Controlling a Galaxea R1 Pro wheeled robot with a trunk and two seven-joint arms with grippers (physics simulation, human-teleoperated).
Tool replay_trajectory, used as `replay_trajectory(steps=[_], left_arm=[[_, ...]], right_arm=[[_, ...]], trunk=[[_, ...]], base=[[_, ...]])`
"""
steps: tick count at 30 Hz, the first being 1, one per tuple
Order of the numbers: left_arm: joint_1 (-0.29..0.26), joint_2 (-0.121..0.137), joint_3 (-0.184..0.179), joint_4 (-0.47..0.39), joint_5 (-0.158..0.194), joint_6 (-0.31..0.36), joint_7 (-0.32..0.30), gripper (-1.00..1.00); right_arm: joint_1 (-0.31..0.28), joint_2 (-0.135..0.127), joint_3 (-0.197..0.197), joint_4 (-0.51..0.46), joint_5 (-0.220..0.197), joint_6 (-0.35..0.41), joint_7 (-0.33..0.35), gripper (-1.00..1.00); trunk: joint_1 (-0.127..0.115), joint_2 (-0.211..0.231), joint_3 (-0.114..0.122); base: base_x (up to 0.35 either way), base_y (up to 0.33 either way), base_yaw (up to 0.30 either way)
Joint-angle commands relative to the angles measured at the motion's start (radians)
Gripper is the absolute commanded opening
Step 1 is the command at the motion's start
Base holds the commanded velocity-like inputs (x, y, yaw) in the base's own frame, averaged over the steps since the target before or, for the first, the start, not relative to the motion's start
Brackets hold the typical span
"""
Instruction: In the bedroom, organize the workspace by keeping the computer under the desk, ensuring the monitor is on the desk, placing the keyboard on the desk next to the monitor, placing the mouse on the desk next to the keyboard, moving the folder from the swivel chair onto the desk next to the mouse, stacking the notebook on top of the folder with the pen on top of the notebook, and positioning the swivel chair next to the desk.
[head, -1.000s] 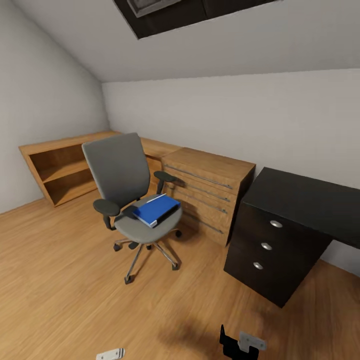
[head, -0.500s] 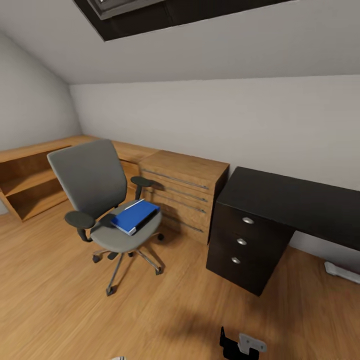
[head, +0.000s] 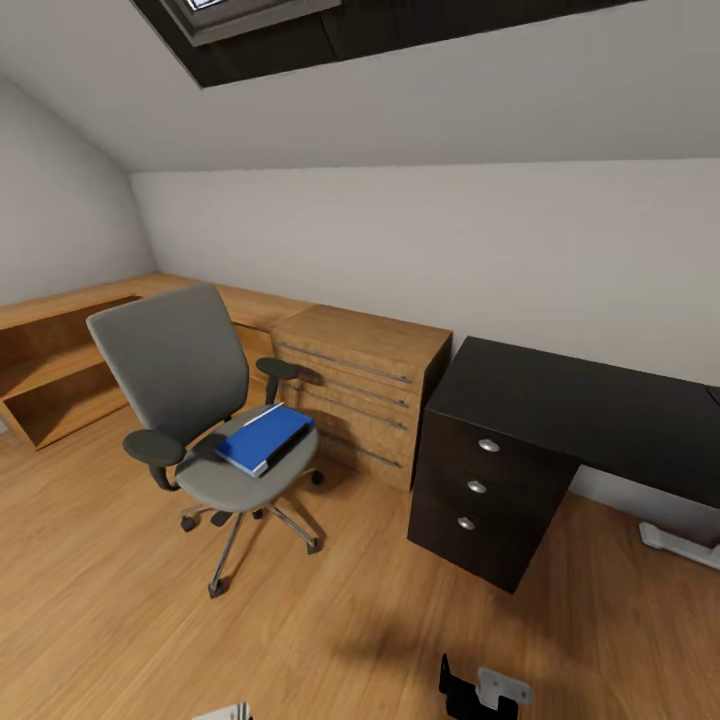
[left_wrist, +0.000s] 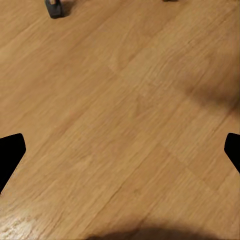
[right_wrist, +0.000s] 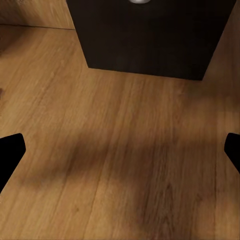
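I face a bedroom corner. The blue folder (head: 264, 438) lies on the chair (head: 200, 400) seat, left of the black desk (head: 590, 405). Both my grippers (left_wrist: 120, 150) (right_wrist: 120, 150) hang wide open over bare floor. Next, I judge, I must approach and reach for the folder.

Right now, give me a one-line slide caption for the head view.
Attic bedroom: blue folder lying on the grey swivel chair, left of a wooden drawer chest and the black desk.
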Motion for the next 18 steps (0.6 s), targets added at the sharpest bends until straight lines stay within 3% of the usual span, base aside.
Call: replay_trajectory(steps=[1, 9, 18], left_arm=[[0.0, 0.0, -0.004, 0.003, 0.005, -0.017, 0.005, 1.0], [0.0, 0.001, -0.004, 0.006, 0.005, -0.026, 0.005, 1.0], [0.0, 0.001, -0.004, 0.007, 0.006, -0.027, 0.005, 1.0]], right_arm=[[-0.001, 0.0, 0.008, 0.0, -0.004, -0.002, -0.006, 1.0], [-0.001, 0.0, 0.008, 0.001, -0.004, -0.002, -0.006, 1.0], [-0.001, 0.005, 0.008, 0.001, -0.004, -0.003, -0.006, 1.0]], trunk=[[0.0, 0.0, -0.001], [0.0, 0.0, -0.001], [0.0, 0.0, -0.001]], base=[[0.0, 0.0, 0.0], [-0.017, 0.013, -0.042], [-0.225, 0.182, -0.096]])
